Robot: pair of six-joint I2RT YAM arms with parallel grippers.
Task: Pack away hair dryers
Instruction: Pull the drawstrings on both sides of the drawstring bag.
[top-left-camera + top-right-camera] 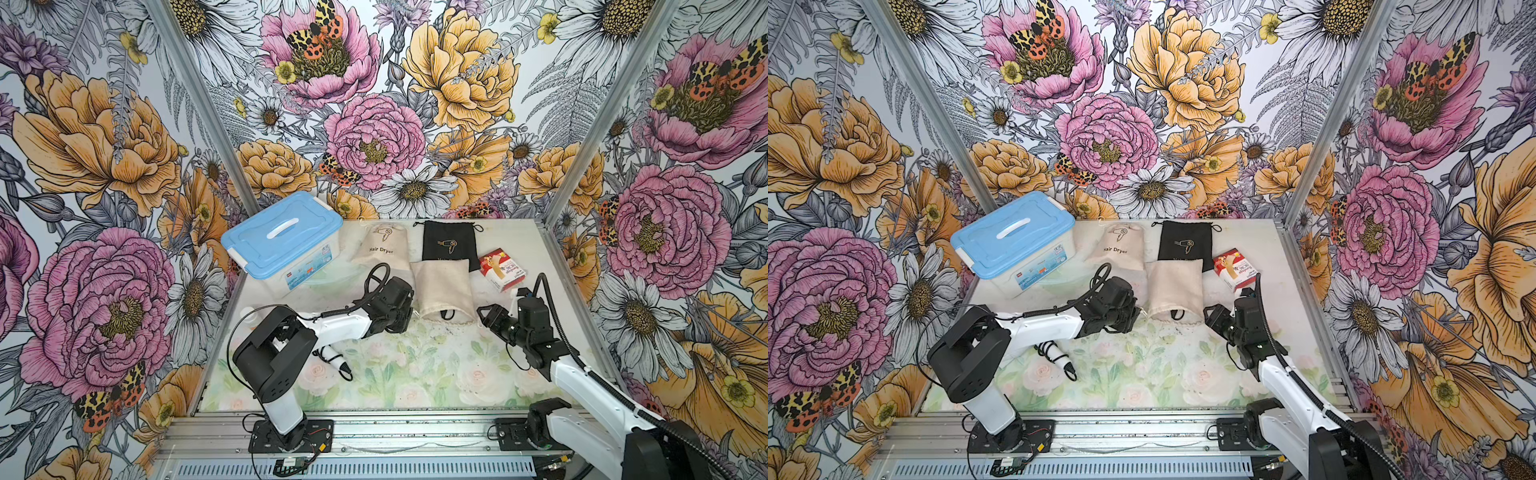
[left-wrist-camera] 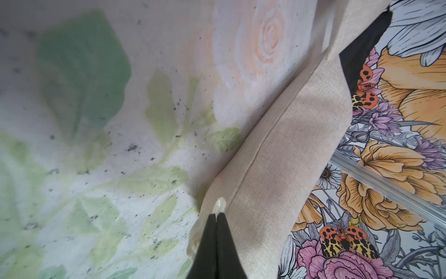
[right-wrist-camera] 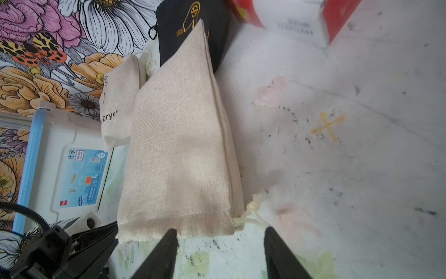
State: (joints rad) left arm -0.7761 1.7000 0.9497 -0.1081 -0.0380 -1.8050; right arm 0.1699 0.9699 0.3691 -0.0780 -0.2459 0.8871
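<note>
Your left gripper (image 2: 216, 215) pinches the pouch (image 2: 289, 145) drawstring (image 2: 220, 204); right gripper (image 3: 220, 230) is spread, empty. The hair dryer (image 1: 329, 354) behind the left gripper looks light and slick, so take its corded handle (image 1: 336, 361).

The plain beige pouch (image 3: 178, 145) at the middle of the table was coarse, matt woven cloth, and its drawstring (image 3: 253, 212) was a waxy-looking twisted cord. Above it in both top views, the black pouch (image 1: 449, 245) was a finer matt fabric with gold print. At the table's upper left, the box (image 1: 282, 284) had a smooth, glossy blue plastic lid (image 1: 282, 239) over a milky translucent body. The red-and-white carton (image 1: 503, 270) was lightly glossy card. The tabletop (image 1: 415, 374) looked matt, scuffed and speckled. The front rail (image 1: 374, 432) was brushed metal. The hair dryer (image 1: 332, 356), mostly hidden, seemed to be smooth white plastic.
</note>
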